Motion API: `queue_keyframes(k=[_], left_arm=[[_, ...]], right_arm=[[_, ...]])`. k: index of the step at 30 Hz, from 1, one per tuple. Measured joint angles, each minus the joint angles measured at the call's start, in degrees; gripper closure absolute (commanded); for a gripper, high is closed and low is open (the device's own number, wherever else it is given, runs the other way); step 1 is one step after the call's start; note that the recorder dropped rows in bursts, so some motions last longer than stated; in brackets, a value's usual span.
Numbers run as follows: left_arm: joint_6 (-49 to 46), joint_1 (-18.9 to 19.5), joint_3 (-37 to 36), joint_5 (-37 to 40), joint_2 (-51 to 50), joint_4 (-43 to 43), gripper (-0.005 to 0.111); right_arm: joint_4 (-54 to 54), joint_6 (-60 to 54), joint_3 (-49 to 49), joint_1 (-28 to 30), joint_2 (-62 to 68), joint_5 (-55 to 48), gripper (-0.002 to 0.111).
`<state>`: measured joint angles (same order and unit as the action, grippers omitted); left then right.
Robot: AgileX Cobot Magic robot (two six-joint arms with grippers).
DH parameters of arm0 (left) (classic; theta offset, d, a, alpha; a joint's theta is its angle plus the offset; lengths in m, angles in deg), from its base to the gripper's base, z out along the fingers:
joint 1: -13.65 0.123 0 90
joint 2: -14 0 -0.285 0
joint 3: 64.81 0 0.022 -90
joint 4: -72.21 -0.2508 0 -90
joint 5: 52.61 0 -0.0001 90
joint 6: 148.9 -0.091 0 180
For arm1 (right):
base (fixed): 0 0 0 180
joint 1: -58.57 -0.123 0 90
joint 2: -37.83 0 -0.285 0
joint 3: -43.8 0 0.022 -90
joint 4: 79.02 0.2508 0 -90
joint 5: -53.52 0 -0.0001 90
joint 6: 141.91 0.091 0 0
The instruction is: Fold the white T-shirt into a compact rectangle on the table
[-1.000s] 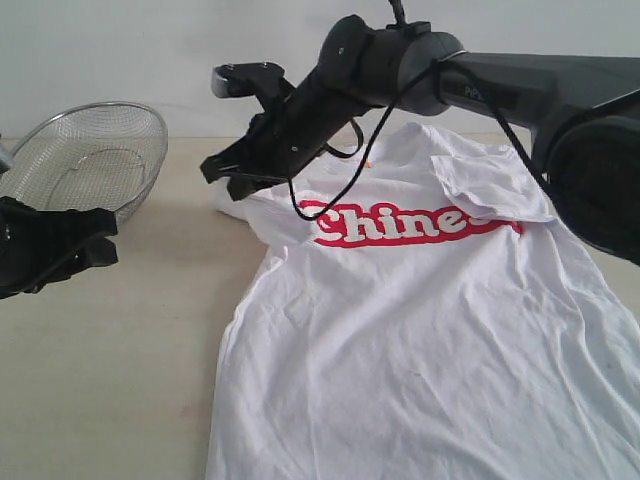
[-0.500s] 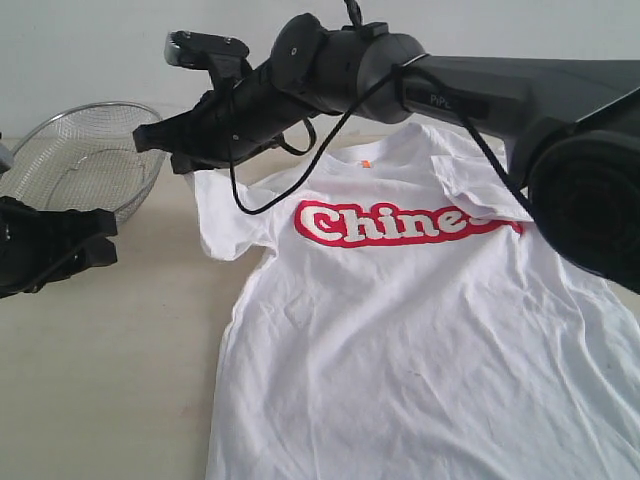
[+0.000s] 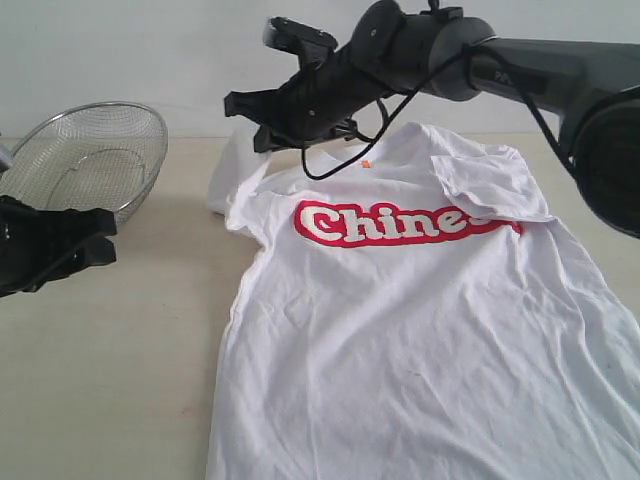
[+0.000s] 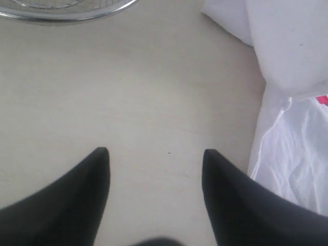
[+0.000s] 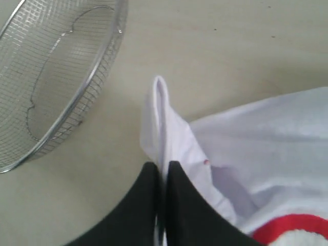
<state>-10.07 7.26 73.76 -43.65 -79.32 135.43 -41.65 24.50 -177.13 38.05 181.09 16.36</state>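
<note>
The white T-shirt [image 3: 420, 330] lies chest-up on the table [image 3: 120, 350], wrinkled but mostly spread out. Its red "Chinese" lettering [image 3: 395, 222] reads across the chest and the orange neck tag [image 3: 366, 163] shows at the collar. The sleeve on the right of the exterior view [image 3: 490, 185] is turned in over the chest. The opposite sleeve [image 3: 228, 170] is raised off the table in a pinched ridge.

The right gripper [image 3: 245, 118] reaches across the middle to that raised sleeve. In its wrist view, the jaws are pressed together on a thin fold of the white cloth [image 5: 160, 118]. The left gripper [image 4: 155, 151] hovers over bare table just beside the shirt's edge, jaws wide apart and holding nothing. A steel mesh bowl [image 3: 85, 160] stands beyond it, clear of the shirt.

The step in hand looks like the sleeve fold: carrying this sleeve inward over the chest to match the other side. The next move calls for drawing the pinched cloth across toward the lettering and laying it flat before letting go, without dragging the shirt body. The lengthwise folds are not yet begun.
</note>
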Motion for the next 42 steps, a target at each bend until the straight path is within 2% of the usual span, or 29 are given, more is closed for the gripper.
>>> queue_keyframes(k=[12,24,35,38,40,42], left_arm=[[0.00,0.00,0.00,-0.66,0.00,0.00,0.056],[0.00,0.00,0.00,-0.78,0.00,0.00,0.056],[0.00,0.00,0.00,-0.78,0.00,0.00,0.056],[0.00,0.00,0.00,-0.67,0.00,0.00,0.056],[0.00,0.00,0.02,-0.43,0.00,0.00,0.056],[-0.36,0.00,0.26,1.44,0.00,0.24,0.056]], right_arm=[[-8.68,3.35,0.00,4.95,0.00,-9.23,0.109],[-11.98,4.24,6.44,9.22,-0.84,-9.90,0.109],[-16.43,1.75,6.95,11.22,-1.35,-11.73,0.109],[-10.09,-5.26,6.95,11.22,-1.35,-12.27,0.108],[2.18,-17.59,6.95,11.22,-1.35,-14.14,0.100],[5.08,-21.45,6.72,11.11,-1.60,-14.17,0.088]])
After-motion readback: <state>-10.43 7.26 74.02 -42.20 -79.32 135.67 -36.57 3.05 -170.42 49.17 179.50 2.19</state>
